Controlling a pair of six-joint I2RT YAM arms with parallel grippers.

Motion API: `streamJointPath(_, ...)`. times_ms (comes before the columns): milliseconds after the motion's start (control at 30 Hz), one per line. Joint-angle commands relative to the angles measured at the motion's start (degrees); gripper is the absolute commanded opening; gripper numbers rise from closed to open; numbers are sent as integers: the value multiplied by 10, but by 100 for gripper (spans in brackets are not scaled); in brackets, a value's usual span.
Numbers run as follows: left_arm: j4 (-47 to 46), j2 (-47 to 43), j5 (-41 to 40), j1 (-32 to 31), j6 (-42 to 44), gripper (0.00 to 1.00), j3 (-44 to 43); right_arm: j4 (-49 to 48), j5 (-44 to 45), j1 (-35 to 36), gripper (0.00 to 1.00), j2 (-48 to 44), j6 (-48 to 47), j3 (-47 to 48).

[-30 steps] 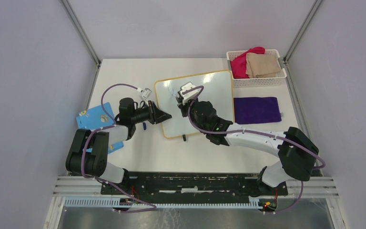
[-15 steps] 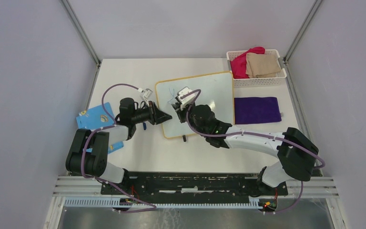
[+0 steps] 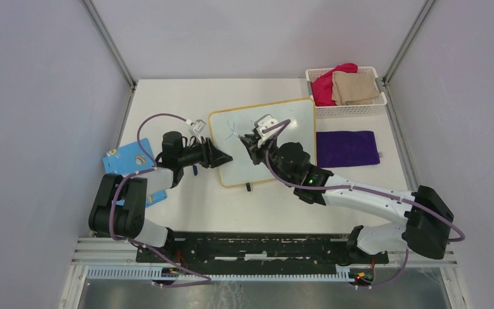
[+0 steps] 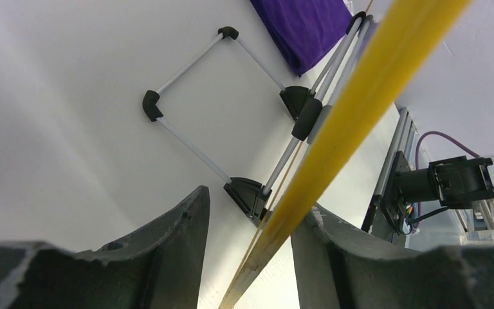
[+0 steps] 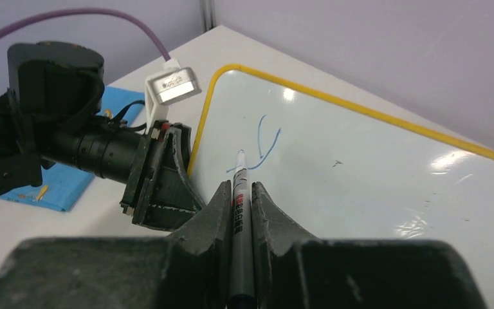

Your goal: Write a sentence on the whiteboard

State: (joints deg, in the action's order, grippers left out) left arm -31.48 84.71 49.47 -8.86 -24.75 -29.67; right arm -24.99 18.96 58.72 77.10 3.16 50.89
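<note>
The whiteboard [image 3: 289, 122], glossy white with a yellow rim, lies tilted at mid-table. A thin blue forked stroke [image 5: 265, 145] near its left end is the only writing on it. My right gripper [image 3: 251, 141] [image 5: 240, 187] is shut on a grey marker [image 5: 238, 219] whose tip sits just beside that stroke. My left gripper [image 3: 225, 158] [image 4: 255, 203] straddles the board's left edge with its jaws open. The yellow rim [image 4: 360, 96] runs between them, close against the right finger and clear of the left finger.
A blue card [image 3: 127, 159] lies left of the left arm. A purple cloth [image 3: 347, 148] lies right of the board. Behind it stands a white basket [image 3: 346, 109] holding red and tan cloths. The board's black wire stand [image 4: 186, 96] shows under it.
My left jaws have spread apart off the board's rim. The right arm has risen a little and turned slightly, carrying the marker with it.
</note>
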Motion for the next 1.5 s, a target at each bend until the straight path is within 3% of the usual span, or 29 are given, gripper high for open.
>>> streamJointPath(0,5,-9,-22,-1,28,51,-20,-30,50,-7,0,-45,-27,-10)
streamJointPath(200,5,-2,-17,-1,32,31,-21,-39,64,-19,0,-48,-27,-9)
streamJointPath(400,6,-2,-16,0,36,23,-20,-46,60,-20,0,-46,-39,-11)
streamJointPath(500,6,0,-16,0,37,25,-19,-47,55,-19,0,-47,-38,-12)
streamJointPath(633,12,-1,-13,0,39,47,-24,-48,52,-20,0,-53,-37,-18)
streamJointPath(767,24,-10,-15,1,43,55,-26,-48,44,-20,0,-66,-33,-28)
streamJointPath(1033,-12,6,37,17,32,50,-26,-45,25,-20,0,-87,-32,-48)
streamJointPath(1167,-117,37,82,17,-26,49,-10,-42,23,-20,0,-100,-34,-54)
streamJointPath(1467,-163,48,85,16,-20,45,7,-45,18,-20,0,-101,-34,-55)
